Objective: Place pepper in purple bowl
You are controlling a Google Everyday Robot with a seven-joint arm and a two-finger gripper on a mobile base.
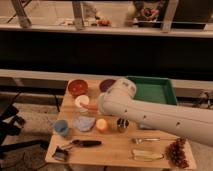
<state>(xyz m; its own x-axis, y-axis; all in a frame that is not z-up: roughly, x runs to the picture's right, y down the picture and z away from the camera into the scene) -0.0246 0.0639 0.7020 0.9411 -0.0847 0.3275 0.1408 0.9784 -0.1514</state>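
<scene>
The pepper (90,106) is a slim red-orange piece sticking out to the left from under the end of my arm. My gripper (97,107) is shut on it and holds it above the table, beside the white cup (81,101). The big white arm hides most of the gripper. The purple bowl (106,84) stands at the back of the table, just beyond the gripper and to its right, and the arm partly covers it.
A red-orange bowl (77,87) stands left of the purple bowl. A green tray (151,90) is at the back right. In front are a blue cup (61,127), a grey-blue dish (84,123), a round yellow-orange fruit (101,125), a dark can (122,124) and a black-handled tool (82,143).
</scene>
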